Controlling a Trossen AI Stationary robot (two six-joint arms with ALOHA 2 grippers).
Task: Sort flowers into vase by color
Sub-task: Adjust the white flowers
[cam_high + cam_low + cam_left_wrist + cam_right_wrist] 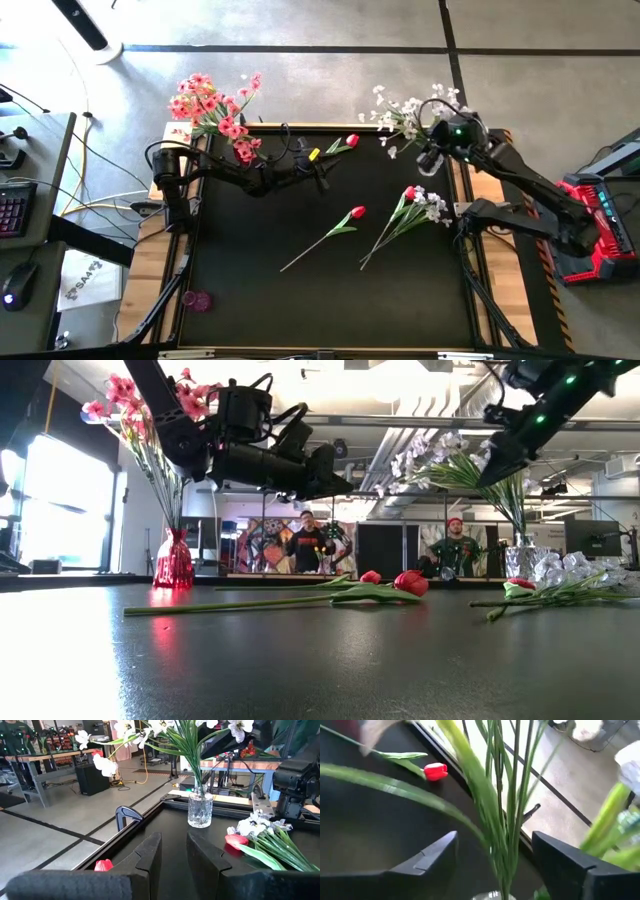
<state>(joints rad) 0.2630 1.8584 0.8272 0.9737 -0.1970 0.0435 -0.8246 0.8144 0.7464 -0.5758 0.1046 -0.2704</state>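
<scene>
Pink sprays: clustered pink blossoms on thin green stems (212,104), upright in the red glass vase (173,561) at the bench's far left corner.
White sprays: small white blossoms (405,115), upright in the clear glass vase (200,809) at the far right corner.
Loose red tulip buds: one at the far edge (351,141), one mid-bench (357,212), both lying flat.
Mixed bunch: white sprays with a red bud (421,204), lying flat near the right edge.

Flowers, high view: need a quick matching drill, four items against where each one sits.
Items:
1 pink flowers
2 white flowers
3 red tulip
4 right gripper

Places:
A lying mid-table
B by the stems in the clear vase
C vase at far-left corner
D vase at far-right corner

Pairs: 1-C, 2-D, 3-A, 4-B
</scene>
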